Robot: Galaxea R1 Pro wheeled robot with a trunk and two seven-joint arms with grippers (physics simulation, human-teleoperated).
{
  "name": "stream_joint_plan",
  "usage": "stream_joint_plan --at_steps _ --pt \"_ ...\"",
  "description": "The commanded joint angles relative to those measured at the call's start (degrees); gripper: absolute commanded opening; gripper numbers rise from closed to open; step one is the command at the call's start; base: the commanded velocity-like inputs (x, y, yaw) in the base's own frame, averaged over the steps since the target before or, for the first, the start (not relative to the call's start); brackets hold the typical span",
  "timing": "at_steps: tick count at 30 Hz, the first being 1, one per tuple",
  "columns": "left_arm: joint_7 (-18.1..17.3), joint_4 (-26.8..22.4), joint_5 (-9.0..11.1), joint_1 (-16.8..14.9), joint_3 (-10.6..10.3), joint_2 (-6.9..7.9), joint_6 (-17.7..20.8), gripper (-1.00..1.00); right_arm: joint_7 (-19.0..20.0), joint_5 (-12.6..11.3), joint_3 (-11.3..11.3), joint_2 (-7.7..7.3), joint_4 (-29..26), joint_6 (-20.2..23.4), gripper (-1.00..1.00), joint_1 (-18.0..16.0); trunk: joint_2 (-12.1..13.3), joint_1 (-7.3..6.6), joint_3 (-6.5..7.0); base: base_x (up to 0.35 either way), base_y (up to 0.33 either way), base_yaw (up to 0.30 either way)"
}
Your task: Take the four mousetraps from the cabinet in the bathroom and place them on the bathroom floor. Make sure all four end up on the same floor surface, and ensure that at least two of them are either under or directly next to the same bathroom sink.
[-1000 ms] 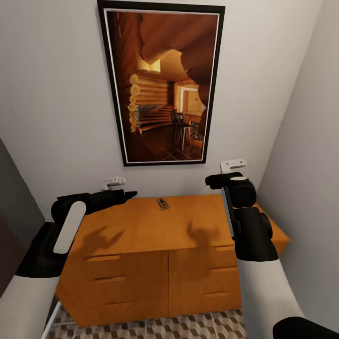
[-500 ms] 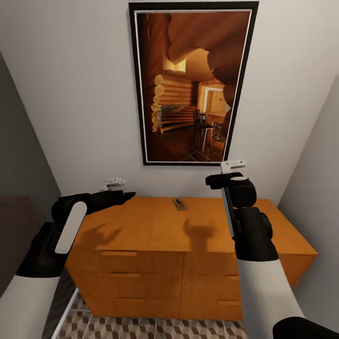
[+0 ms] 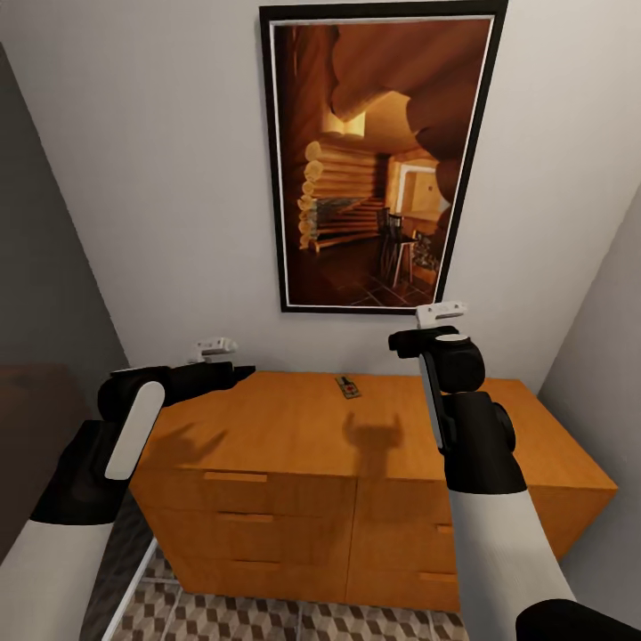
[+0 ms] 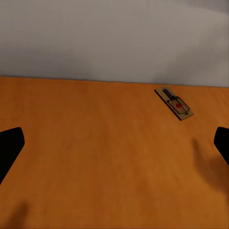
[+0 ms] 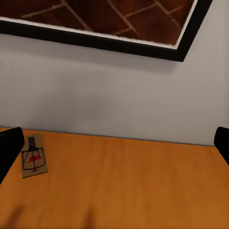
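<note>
Nearest the camera, the patterned bathroom floor (image 3: 294,619) is showing along the bottom edge of the head view, and no trap is lying on the strip that is visible. Just above it, the cabinet (image 3: 374,534) is filling the lower middle of the frame, its drawer fronts closed. The left gripper (image 3: 233,371) is hovering at the cabinet's left end, left of centre in the frame, and the right gripper (image 3: 402,343) is hanging over the top, right of centre. In each wrist view the two fingertips are sitting at opposite edges of the picture, so both grippers are spread wide and holding nothing. Further back, one mousetrap (image 3: 348,388) is lying flat on the cabinet top close to the wall, at the centre of the head view, between the two grippers. Behind it, a framed picture (image 3: 378,160) is hanging on the wall. The step in hand looks like the approach to this trap. The next move probably calls for one arm reaching forward and lowering around the thin slab.
</note>
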Motion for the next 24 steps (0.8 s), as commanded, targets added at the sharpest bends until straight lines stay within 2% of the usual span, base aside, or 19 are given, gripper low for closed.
stream_joint_plan --at_steps 1,13,24 --pt "0.18 -0.04 0.18 -0.05 -0.07 0.04 0.21 1.0 -0.08 0.04 0.04 0.01 -0.05 0.27 1.0 -0.06 -0.06 0.01 -0.08 0.0 0.0 0.012" --pt "0.28 0.02 0.05 -0.05 -0.06 0.04 0.27 1.0 0.07 0.03 -0.02 0.01 -0.24 0.27 1.0 -0.06 -0.06 0.01 -0.08 0.0 0.0 0.02" --pt "3.11 1.11 -2.34 -0.05 0.0 -0.08 0.22 1.0 0.26 0.04 -0.11 0.01 -0.14 0.27 1.0 -0.06 -0.06 0.01 -0.08 0.0 0.0 0.209"
